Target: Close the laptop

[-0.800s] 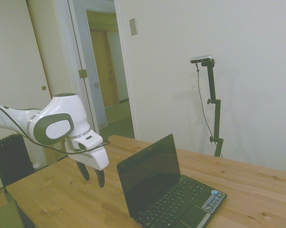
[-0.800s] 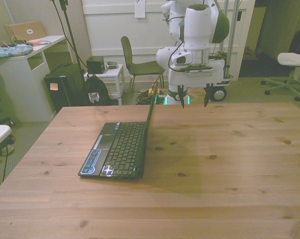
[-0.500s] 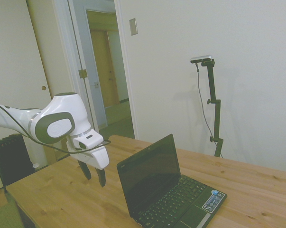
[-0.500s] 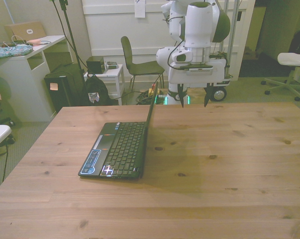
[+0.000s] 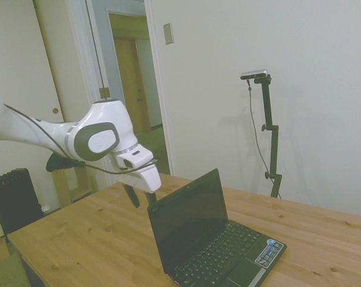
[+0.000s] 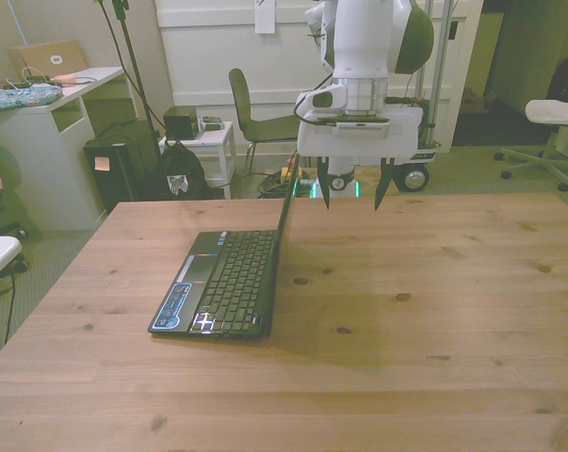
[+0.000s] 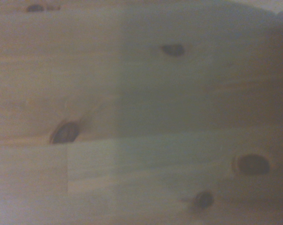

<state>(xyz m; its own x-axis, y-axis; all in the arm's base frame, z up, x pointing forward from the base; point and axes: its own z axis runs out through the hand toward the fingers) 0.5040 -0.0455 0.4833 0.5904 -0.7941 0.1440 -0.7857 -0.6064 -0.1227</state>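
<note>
Pincer (image 6: 350, 192) risen nearer laptop (image 6: 229, 280), lid upright, hinge running front-to-back

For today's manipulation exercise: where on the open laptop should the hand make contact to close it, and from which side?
Probably the lid's top edge, from behind the screen: the laptop stands open, its lid near upright, so pushing there swings it down. The open hand hangs behind it.

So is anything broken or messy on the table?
No, nothing stands out. The laptop sits flat on the wooden table, lid open and upright, with no visible damage or spills. The tool hangs open behind the lid, not touching it.
</note>
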